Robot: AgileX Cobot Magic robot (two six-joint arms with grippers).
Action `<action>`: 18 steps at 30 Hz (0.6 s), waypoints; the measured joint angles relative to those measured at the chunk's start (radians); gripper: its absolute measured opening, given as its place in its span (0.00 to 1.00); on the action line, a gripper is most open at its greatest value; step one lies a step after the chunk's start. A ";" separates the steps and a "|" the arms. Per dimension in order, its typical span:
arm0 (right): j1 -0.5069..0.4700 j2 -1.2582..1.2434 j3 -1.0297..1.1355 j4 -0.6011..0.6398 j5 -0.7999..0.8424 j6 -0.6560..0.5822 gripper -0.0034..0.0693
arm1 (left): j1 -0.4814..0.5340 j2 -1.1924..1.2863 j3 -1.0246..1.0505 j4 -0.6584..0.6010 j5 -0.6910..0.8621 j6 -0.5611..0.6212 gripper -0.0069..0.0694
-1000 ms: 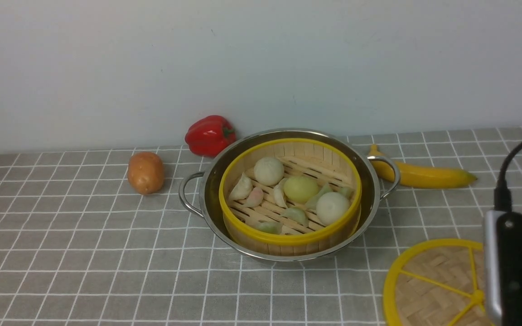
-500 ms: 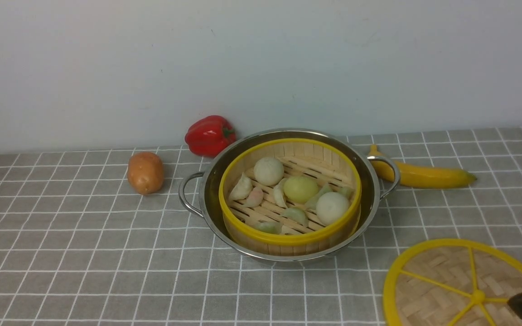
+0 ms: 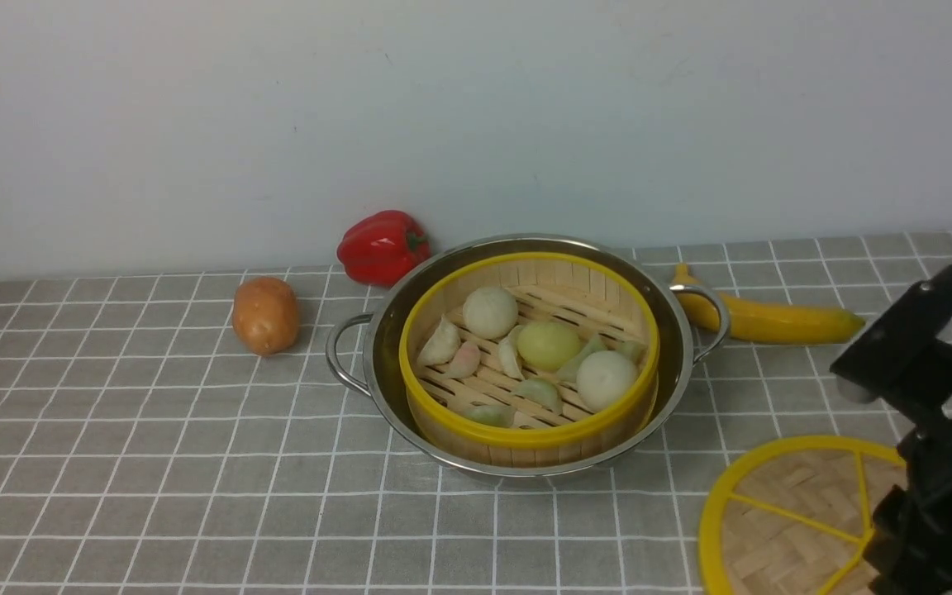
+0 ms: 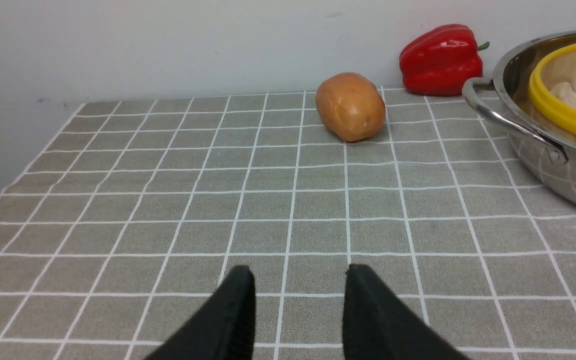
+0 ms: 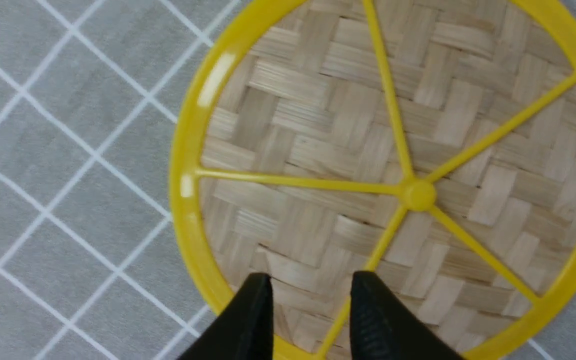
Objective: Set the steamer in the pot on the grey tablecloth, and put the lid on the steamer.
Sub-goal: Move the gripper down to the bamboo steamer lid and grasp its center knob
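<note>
On grey tablecloth (image 5: 68, 150), flat woven lid (image 5: 318, 125), yellow-spoked

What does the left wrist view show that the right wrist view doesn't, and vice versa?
Left wrist only: an orange-brown potato, a red bell pepper, the shiny steel pot holding the yellow-rimmed bamboo steamer, and the open left gripper. Right wrist only: the flat woven-bamboo lid with yellow spokes, under the open right gripper. Both: the grey white-gridded tablecloth.

Steamer (image 3: 530, 364) inside pot (image 3: 525, 355); lid (image 3: 798, 516) flat on tablecloth (image 3: 154, 454).
</note>
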 joint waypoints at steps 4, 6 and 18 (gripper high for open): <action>-0.058 0.096 -0.022 -0.010 -0.010 -0.005 0.38 | 0.000 0.000 0.000 0.000 0.000 0.000 0.41; -0.082 0.132 -0.024 -0.010 -0.027 -0.019 0.38 | 0.000 0.000 0.000 0.000 0.000 0.000 0.41; -0.138 0.214 -0.026 0.071 -0.105 -0.157 0.38 | 0.000 0.000 0.000 0.000 0.000 0.000 0.41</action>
